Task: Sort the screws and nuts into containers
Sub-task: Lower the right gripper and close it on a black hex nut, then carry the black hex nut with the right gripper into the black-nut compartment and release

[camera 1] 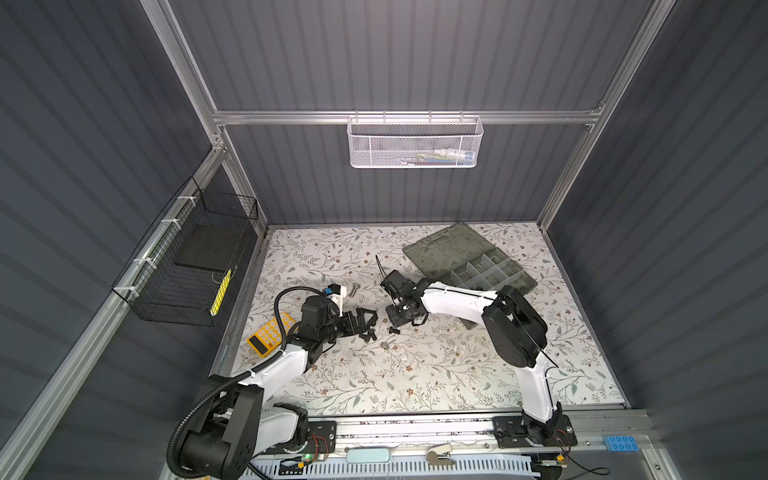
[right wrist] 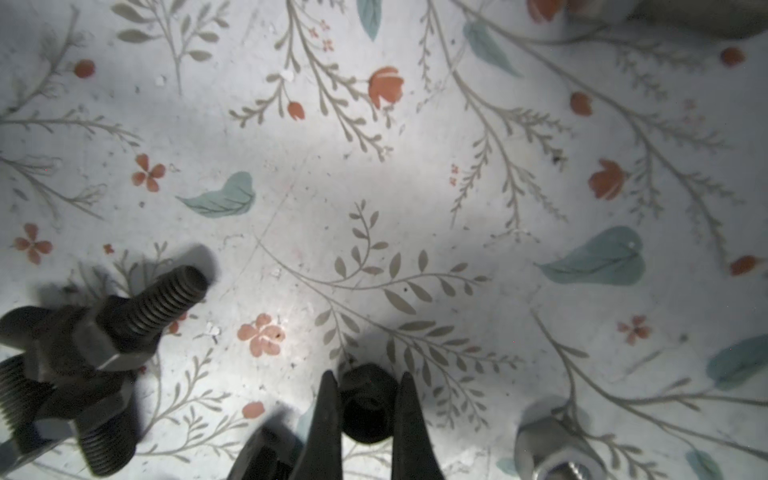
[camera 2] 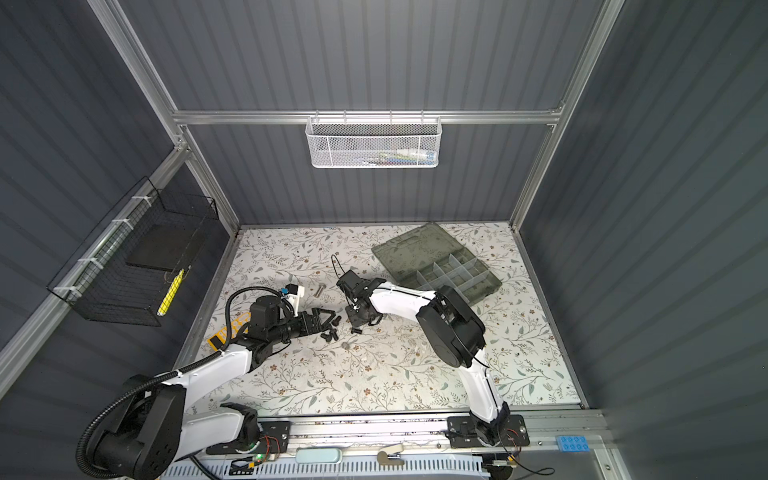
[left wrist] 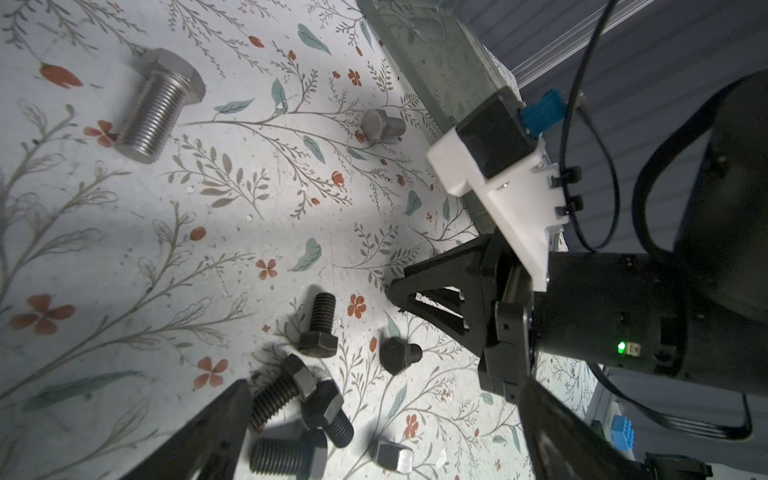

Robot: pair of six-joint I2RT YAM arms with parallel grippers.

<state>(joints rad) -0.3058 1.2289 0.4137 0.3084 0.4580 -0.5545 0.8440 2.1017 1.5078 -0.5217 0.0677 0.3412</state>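
Key markings are seen on the yellow calculator (camera 1: 269, 336), which lies at the left edge of the table (camera 1: 415, 386), partly hidden under the left arm. They are too small to be read.

The right gripper (right wrist: 368, 409) is seen low at mid-table. Its fingers (right wrist: 328, 419) are closed on a small black hex piece (right wrist: 368, 395); whether this is a nut or a screw head cannot be told.

The left gripper (camera 1: 372, 323) is held low just beside it. Its fingers are spread wide, with a heap of black screws (left wrist: 291, 399) between and ahead of them. A large silver screw (left wrist: 160, 104) is seen apart from the heap, farther back.

The containers (camera 1: 486, 272) are found in the open grey-green case (camera 1: 446, 246) near the far right corner of the table, well apart from the heap. Open room is offered by the near half of the table.
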